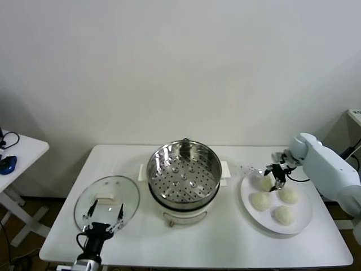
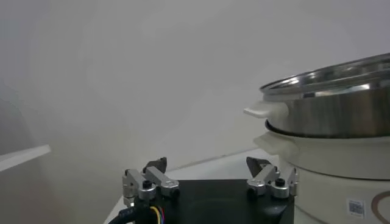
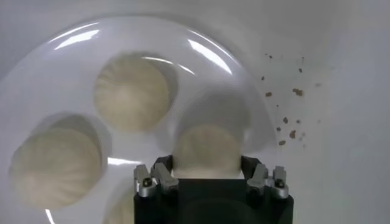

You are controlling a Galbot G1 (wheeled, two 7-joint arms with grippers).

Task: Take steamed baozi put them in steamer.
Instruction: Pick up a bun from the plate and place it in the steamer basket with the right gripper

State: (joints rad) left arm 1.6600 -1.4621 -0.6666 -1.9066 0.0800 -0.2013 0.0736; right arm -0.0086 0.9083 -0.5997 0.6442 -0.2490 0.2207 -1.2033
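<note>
Four cream-white baozi lie on a white plate (image 1: 302, 223) at the right of the table: baozi (image 1: 264, 183), (image 1: 259, 201), (image 1: 288, 195), (image 1: 283, 214). My right gripper (image 1: 277, 182) is low over the plate's back-left part, closed on one baozi (image 3: 207, 149), which still rests on the plate. Three more baozi (image 3: 131, 91) (image 3: 55, 167) lie beside it. The steel steamer (image 1: 184, 172) stands empty on its white base at the table's middle. My left gripper (image 1: 104, 218) is open and empty at the front left.
A round glass lid (image 1: 107, 196) with a white handle lies flat to the left of the steamer, under my left gripper. The steamer's side and handle (image 2: 268, 109) fill the right part of the left wrist view. Small crumbs (image 3: 286, 128) lie on the table beside the plate.
</note>
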